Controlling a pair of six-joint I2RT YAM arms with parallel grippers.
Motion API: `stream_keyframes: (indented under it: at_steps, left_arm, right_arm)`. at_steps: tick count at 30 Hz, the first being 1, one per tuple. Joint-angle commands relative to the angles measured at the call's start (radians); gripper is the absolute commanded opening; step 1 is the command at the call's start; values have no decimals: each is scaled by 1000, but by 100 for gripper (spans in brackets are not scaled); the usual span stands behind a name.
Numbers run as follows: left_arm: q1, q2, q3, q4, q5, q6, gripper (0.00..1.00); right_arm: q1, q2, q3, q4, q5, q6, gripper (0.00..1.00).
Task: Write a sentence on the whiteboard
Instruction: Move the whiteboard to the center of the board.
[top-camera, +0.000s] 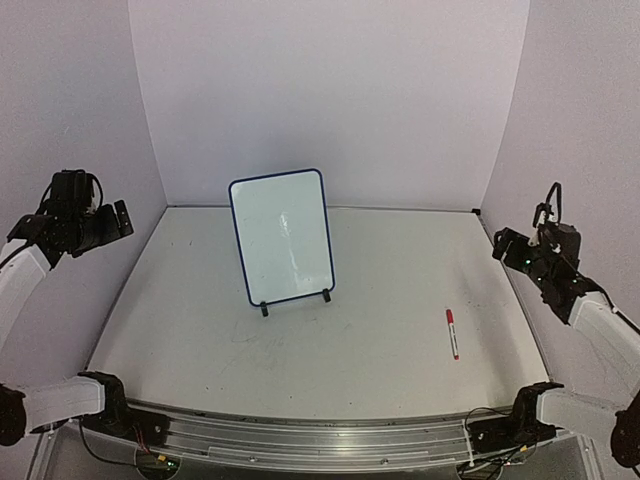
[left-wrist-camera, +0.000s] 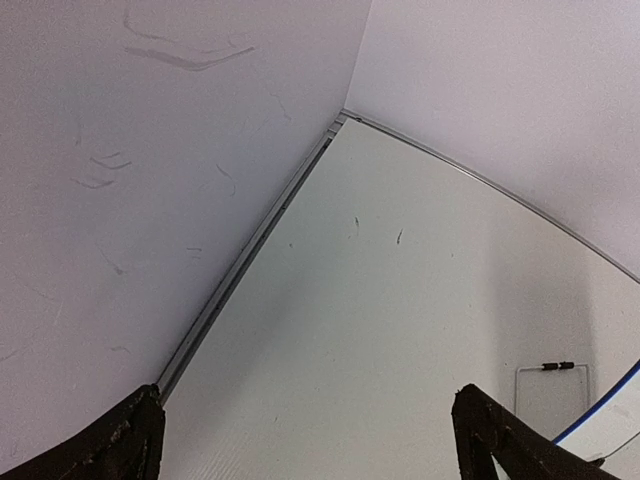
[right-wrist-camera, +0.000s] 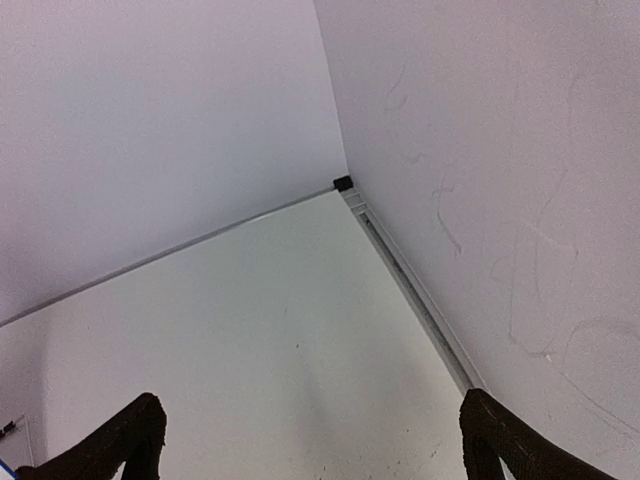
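Observation:
The whiteboard stands upright on two black feet at the middle of the table, tilted slightly. Its face is blank; no sentence shows on it. Its blue edge shows at the lower right of the left wrist view. A red and white marker lies on the table to the right of the board. My left gripper is raised at the far left, open and empty. My right gripper is raised at the far right, open and empty.
The white table is enclosed by pale lilac walls at the back and both sides. A metal rail runs along the near edge between the arm bases.

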Motion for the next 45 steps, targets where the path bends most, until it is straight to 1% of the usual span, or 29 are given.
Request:
stream_keyframes:
  at_steps: [1, 4, 5, 8, 11, 14, 16, 20, 25, 30, 34, 41, 45]
  left_arm:
    - [5, 45, 107, -16, 43, 86, 99]
    - [4, 64, 91, 35, 63, 126, 99]
    - [5, 68, 80, 53, 73, 135, 99]
    - [5, 67, 17, 133, 130, 164, 99]
    - [4, 57, -29, 191, 180, 189, 99]
    - [5, 43, -56, 194, 169, 184, 99]
    - [5, 32, -70, 194, 177, 178, 99]
    - [5, 9, -88, 197, 178, 177, 99]
    - [5, 14, -90, 196, 182, 177, 99]
    - [5, 25, -85, 189, 195, 176, 99]
    - [4, 26, -87, 190, 200, 174, 99]
    - [5, 33, -83, 185, 194, 178, 99]
    - [4, 34, -83, 185, 189, 180, 99]
  right_arm:
    - [3, 37, 87, -50, -231, -16, 98]
    - [53, 88, 126, -81, -296, -13, 98]
    - [96, 106, 137, -89, -284, -17, 97]
    - [281, 173, 172, -104, -167, -37, 97]
    - [390, 296, 216, -92, -147, -9, 92]
    - [522, 432, 266, -62, -102, -15, 89]
    - [578, 535, 303, -38, -93, -14, 87]
    - [669, 712, 373, 82, -106, -4, 80]
    - [751, 929, 484, 156, -96, -6, 71]
    - [811, 1075, 577, 193, -14, -10, 60]
    - [828, 1135, 597, 223, 21, -8, 54]
    - [844, 1212, 619, 258, 41, -3, 40]
    - [848, 1240, 635, 277, 44, -10, 29]
